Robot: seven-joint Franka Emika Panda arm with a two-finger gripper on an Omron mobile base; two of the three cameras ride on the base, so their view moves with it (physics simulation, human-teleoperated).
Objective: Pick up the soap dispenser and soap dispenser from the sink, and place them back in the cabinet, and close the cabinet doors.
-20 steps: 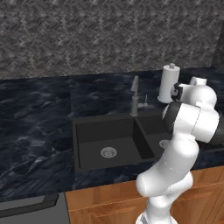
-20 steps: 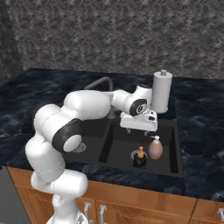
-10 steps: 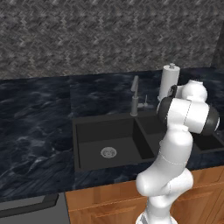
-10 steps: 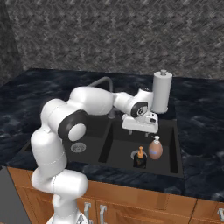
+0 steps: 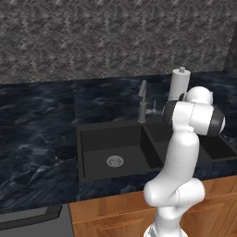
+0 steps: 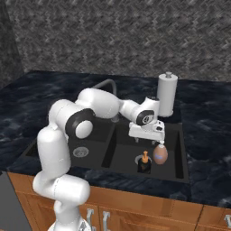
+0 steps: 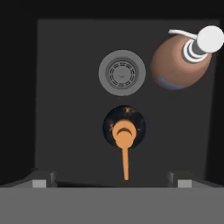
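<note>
The black sink (image 6: 173, 151) has two soap dispensers standing in its right basin. The black squarish one with a tan pump (image 6: 144, 163) (image 7: 124, 131) is near the front. The peach egg-shaped one with a white pump (image 6: 160, 154) (image 7: 177, 65) stands just to its right. My gripper (image 6: 148, 140) (image 7: 111, 181) hangs open above them, pointing straight down. The black dispenser lies almost straight below, between the fingertips (image 7: 41, 180) in the hand view, with a clear gap. Nothing is held. The cabinet and its doors are in view.
A grey gooseneck faucet (image 5: 142, 99) rises behind the sink divider. A tall white paper-towel roll (image 6: 167, 94) (image 5: 179, 85) stands on the counter behind the right basin. A steel drain (image 7: 122, 72) lies beyond the black dispenser. Wooden fronts (image 6: 135, 207) run below the counter.
The arm's elbow has swung round and the hand has sunk a little over the right basin. The jaws stayed open and both dispensers stand where they were.
</note>
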